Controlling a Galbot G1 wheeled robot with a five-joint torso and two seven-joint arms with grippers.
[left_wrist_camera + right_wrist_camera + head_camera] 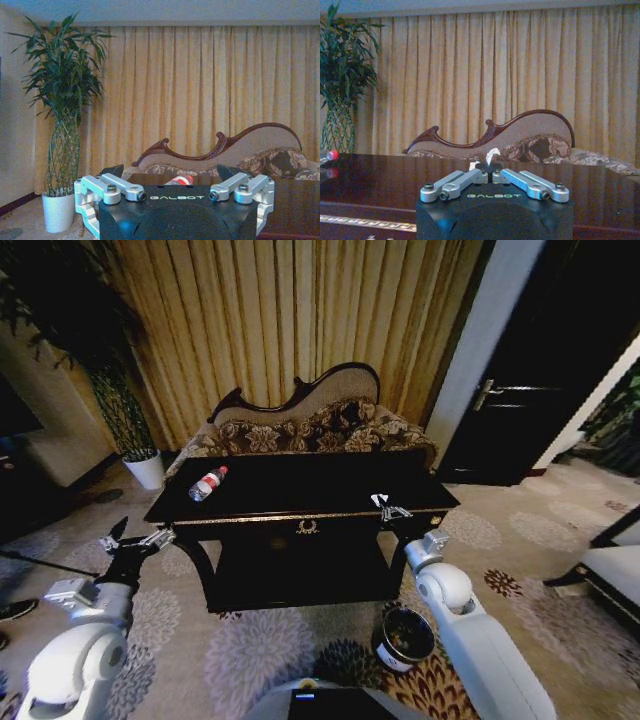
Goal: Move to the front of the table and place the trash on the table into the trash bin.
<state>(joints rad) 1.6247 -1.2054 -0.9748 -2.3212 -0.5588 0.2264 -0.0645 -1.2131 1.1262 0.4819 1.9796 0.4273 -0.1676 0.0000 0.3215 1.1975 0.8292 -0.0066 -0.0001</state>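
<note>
Head view: nearest you, the trash bin [404, 637] stands on the carpet by the right arm, black liner fitted; you cannot make out any contents. Your left gripper [133, 537] hangs off the table's [300, 485] left front corner, fingers spread wide. Your right gripper [390, 509] sits at the table's front right edge, pinched closed on a white crumpled scrap [492, 154]. Farther back left, the plastic bottle [207, 483] lies on the tabletop.
</note>
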